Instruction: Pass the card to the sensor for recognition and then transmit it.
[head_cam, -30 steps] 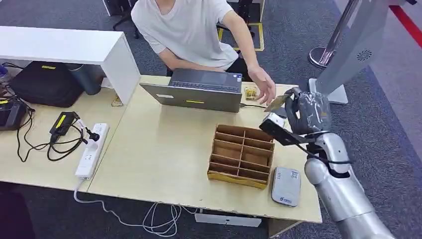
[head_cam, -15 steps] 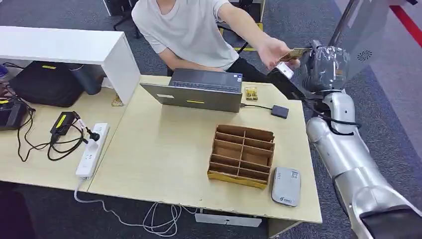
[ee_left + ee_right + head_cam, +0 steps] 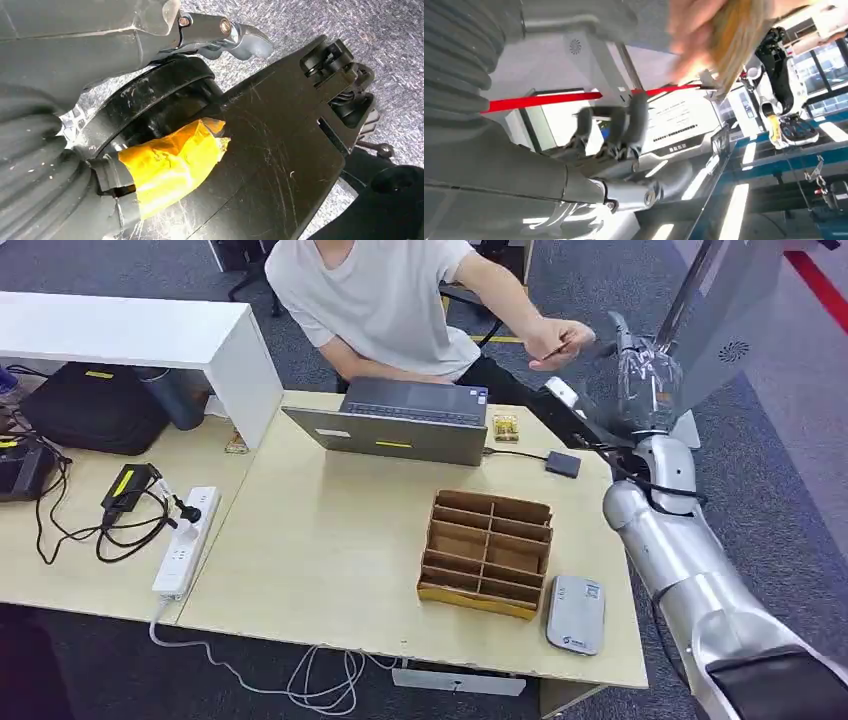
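Saw card [image 3: 574,341] pinched in person's hand [image 3: 548,340], up off the table, just beside right hand [image 3: 640,365]. Read right hand as holding nothing, fingers [image 3: 624,122] curled together. Couldn't tell left hand [image 3: 210,30] state from its wrist view. Judged handover basically done. Flagged risk: could clip person's hand if pulled back across it. Noted blur on card in right wrist view, so couldn't confirm no finger touched it. Couldn't judge whether reader [image 3: 575,613] scan counted.
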Robot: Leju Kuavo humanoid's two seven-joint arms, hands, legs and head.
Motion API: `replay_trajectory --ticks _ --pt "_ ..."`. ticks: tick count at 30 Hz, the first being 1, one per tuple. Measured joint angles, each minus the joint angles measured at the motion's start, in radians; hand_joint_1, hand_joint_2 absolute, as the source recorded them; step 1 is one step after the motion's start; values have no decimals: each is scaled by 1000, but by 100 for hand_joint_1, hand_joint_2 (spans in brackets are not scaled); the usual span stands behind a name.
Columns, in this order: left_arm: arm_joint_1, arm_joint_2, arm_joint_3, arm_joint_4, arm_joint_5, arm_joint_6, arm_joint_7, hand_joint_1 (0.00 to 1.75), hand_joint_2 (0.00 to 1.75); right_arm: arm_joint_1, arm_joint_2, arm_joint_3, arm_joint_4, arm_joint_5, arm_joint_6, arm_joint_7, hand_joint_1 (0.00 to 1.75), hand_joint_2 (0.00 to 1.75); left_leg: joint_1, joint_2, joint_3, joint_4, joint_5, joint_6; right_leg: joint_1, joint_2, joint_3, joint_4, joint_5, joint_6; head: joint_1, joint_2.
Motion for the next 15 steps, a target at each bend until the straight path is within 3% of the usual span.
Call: replay_trajectory --ticks 7,9,15 --pt "2 0 0 0 22 13 6 0 175 57 -78 -3 13 64 -14 36 0 175 0 -1 0 1 0 0 0 -2 0 -1 0 0 0 0" --pt "3 0 0 0 33 18 5 0 175 81 -124 -8 21 93 -22 52 0 175 0 -3 0 1 0 0 0 -4 1 -2 0 0 0 0" --pt "13 0 19 0 75 34 -2 0 175 187 -347 -76 52 93 -46 34 0 175 -1 -7 -2 3 -1 4 -2 -9 2 -3 0 2 1 0"
